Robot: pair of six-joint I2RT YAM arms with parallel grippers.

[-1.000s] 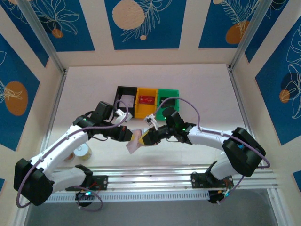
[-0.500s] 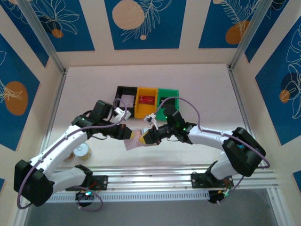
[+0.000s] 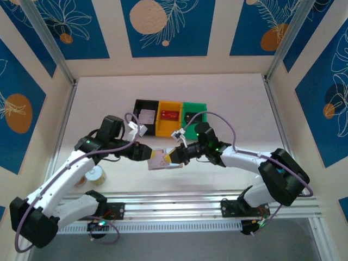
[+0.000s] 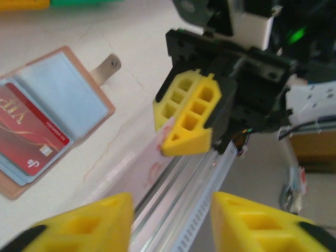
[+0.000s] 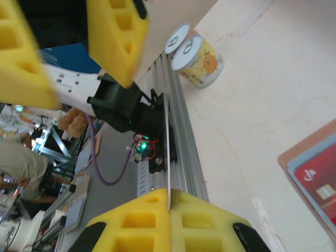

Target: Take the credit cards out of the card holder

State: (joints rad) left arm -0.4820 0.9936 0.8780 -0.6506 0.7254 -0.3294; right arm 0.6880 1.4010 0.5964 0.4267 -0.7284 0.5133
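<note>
While the right gripper [image 5: 169, 207] pinches the pale card [image 4: 148, 168], the left gripper [image 4: 172, 218] stands spread; it should back away straight, clear of the card holder [image 4: 79, 100] lying open on the table [image 4: 136, 47], a red card [image 4: 29, 134] inside.

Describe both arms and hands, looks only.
The left arm and right arm have white link shells, black joints, green status lights and a purple cable along each. The left hand and right hand have black bodies and blocky yellow fingers with a grid of open cells.
</note>
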